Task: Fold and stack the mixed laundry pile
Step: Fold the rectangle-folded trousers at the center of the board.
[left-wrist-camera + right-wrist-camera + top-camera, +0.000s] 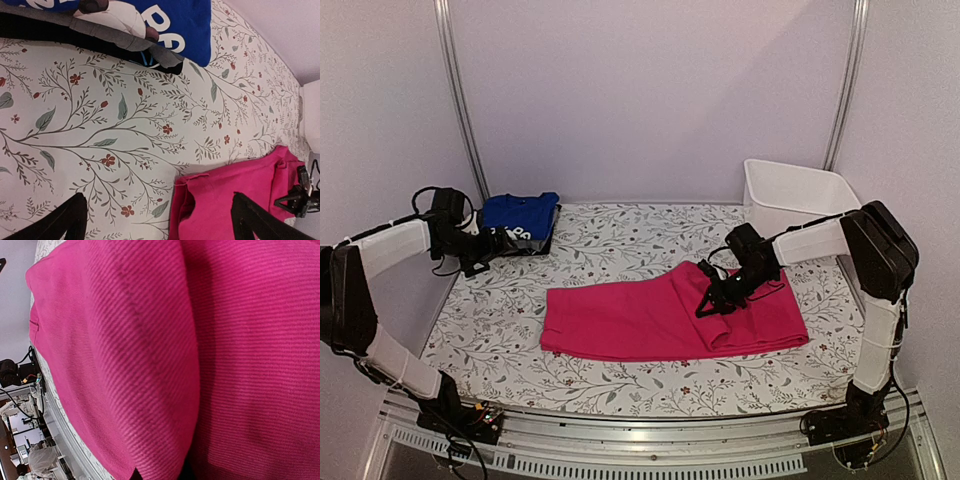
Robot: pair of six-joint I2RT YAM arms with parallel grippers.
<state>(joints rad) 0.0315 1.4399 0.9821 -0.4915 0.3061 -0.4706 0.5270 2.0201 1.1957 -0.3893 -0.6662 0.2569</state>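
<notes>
A magenta-pink garment (650, 320) lies spread across the middle of the table, its right part folded over. My right gripper (712, 303) is down on that folded flap and shut on the cloth. In the right wrist view pink fabric (150, 350) fills most of the frame and hides all but the tips of the fingers. A folded royal-blue garment with white print (520, 213) rests on a grey shirt (100, 37) at the back left. My left gripper (160, 225) hovers open just in front of that stack with nothing between its fingers (65, 222); the pink garment's left edge (225, 200) shows beneath it.
A white plastic bin (795, 195) stands at the back right corner. The white floral table covering (620, 240) lies under everything. Metal frame posts rise at the back left and back right, and the table's metal rail (650, 435) runs along the near edge.
</notes>
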